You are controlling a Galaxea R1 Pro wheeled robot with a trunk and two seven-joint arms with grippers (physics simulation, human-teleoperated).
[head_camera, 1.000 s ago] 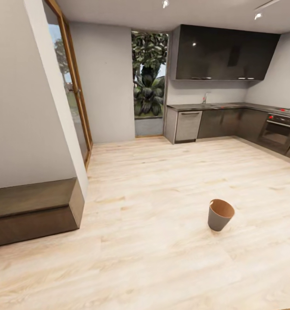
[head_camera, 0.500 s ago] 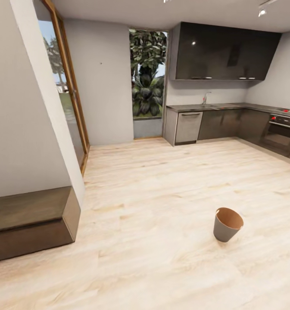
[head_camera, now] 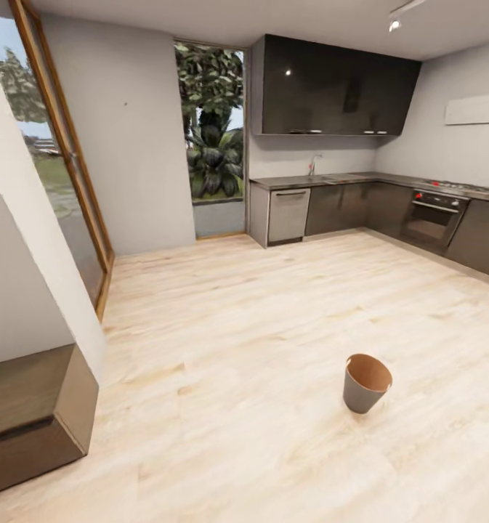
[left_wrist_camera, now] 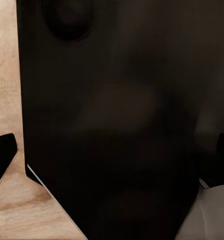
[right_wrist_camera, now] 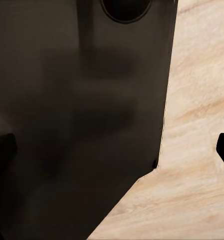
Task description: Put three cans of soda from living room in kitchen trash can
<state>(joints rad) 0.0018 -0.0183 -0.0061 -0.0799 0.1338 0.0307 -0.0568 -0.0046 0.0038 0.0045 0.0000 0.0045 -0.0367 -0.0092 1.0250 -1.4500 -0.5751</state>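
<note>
At far left of head view: dark wood ledge [head_camera: 33, 414] against white wall, wood-framed glass door [head_camera: 62, 167] beyond. Centre: pale wood floor [head_camera: 222, 327], window with plants [head_camera: 213, 123]. Right: tash can [head_camera: 365, 383] upright on open floor, well apart from dark cabinets [head_camera: 346, 207] and oven [head_camera: 433, 221].

Risk, my judgement: base clips ledge, or knocks bin over on close approach.

Bin interior: brown, no cans visible inside.

Wrist views: dark robot body close up; I see finger tips at frame edges, both sides spread wide, nothing held.
</note>
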